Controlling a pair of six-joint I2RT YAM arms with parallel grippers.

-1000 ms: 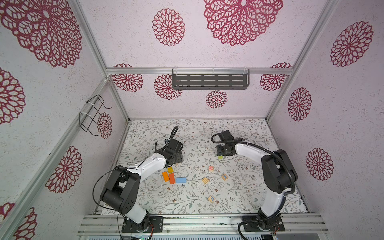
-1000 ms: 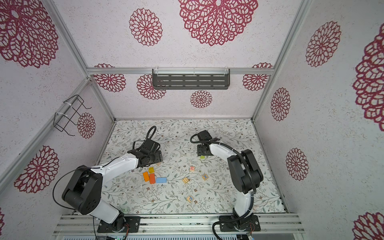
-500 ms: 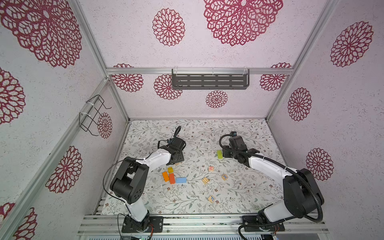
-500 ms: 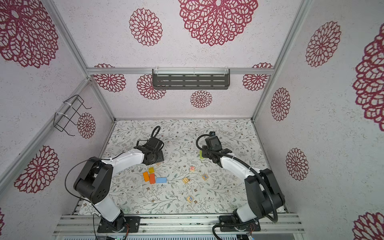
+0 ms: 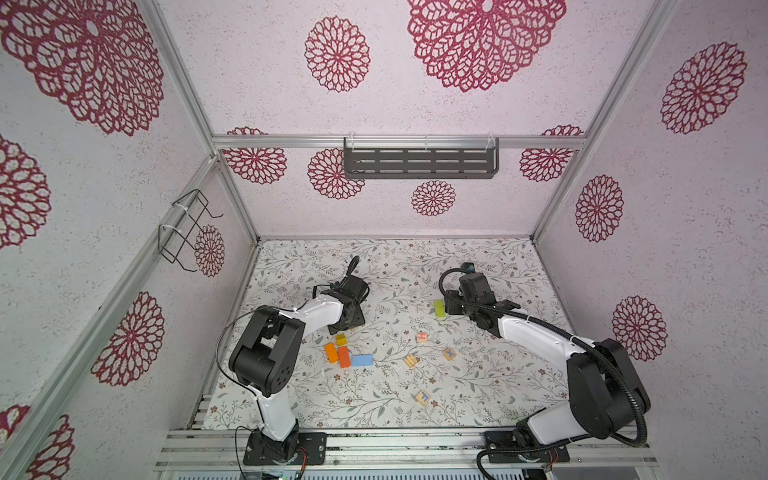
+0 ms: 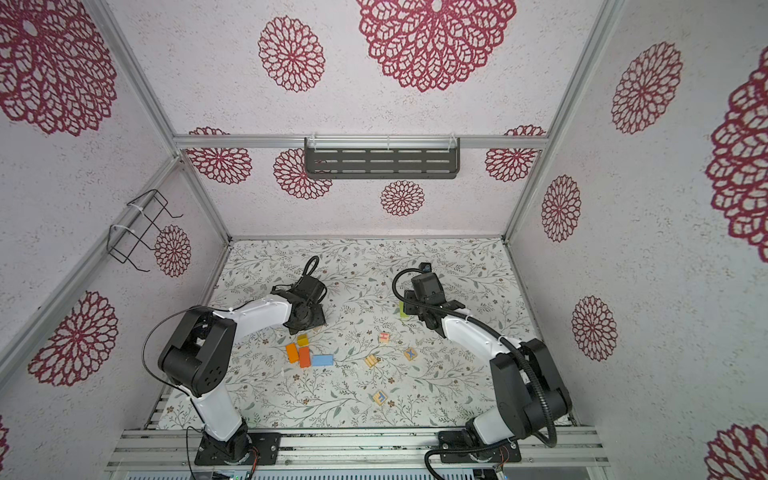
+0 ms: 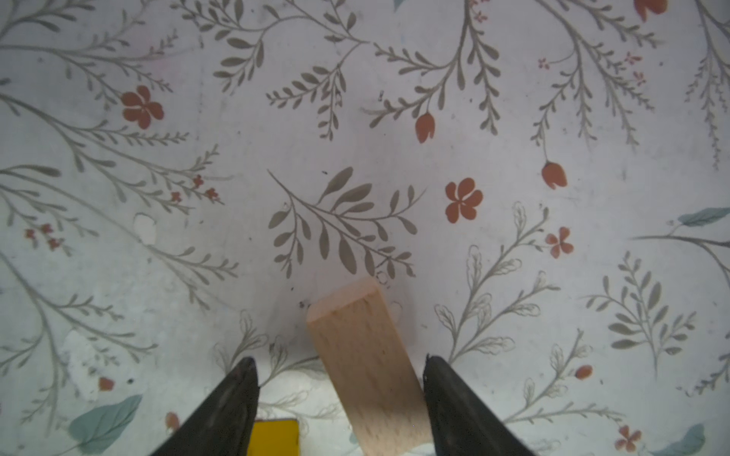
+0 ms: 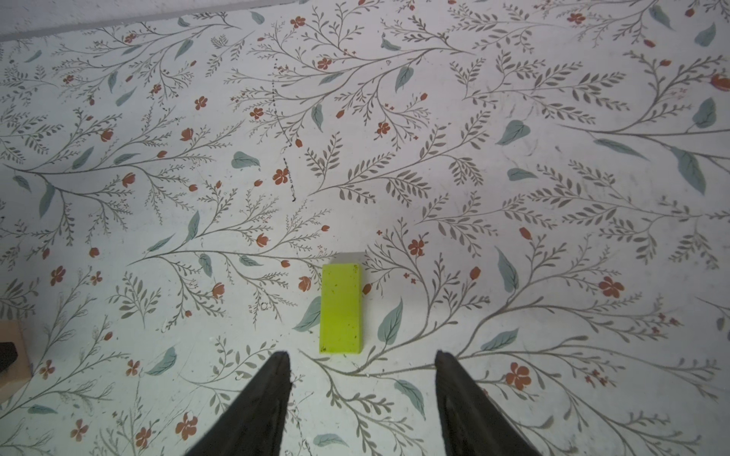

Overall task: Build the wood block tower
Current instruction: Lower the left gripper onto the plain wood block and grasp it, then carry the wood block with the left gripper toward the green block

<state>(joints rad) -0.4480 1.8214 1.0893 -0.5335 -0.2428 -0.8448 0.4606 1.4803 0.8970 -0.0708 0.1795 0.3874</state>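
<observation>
The wood blocks lie singly on the floral floor, and the tower is out of view. A tan bar [image 7: 355, 347] lies between the fingers of my left gripper [image 7: 339, 360], which is open, with a gap on one side. A yellow cube [image 7: 274, 436] sits just beside one finger. In both top views the left gripper [image 5: 347, 320] [image 6: 307, 322] covers the tan bar. My right gripper [image 8: 362, 354] is open and empty, and a lime bar [image 8: 341, 308] lies flat just beyond its fingertips. The lime bar [image 5: 439, 309] lies mid-floor, left of the right gripper [image 5: 451, 307].
Two orange blocks [image 5: 331, 352] [image 5: 344, 357] and a blue bar [image 5: 362, 360] lie near the yellow cube [image 5: 340, 340]. Letter cubes [image 5: 422, 337] [image 5: 449, 354] [image 5: 423, 397] and a tan piece [image 5: 410, 361] are scattered centre and front. Walls enclose the floor on three sides.
The right arm swung its elbow out to the right and the gripper drew back, leaving the lime bar on the floor in front of it. The left jaws narrowed around the tan bar.
</observation>
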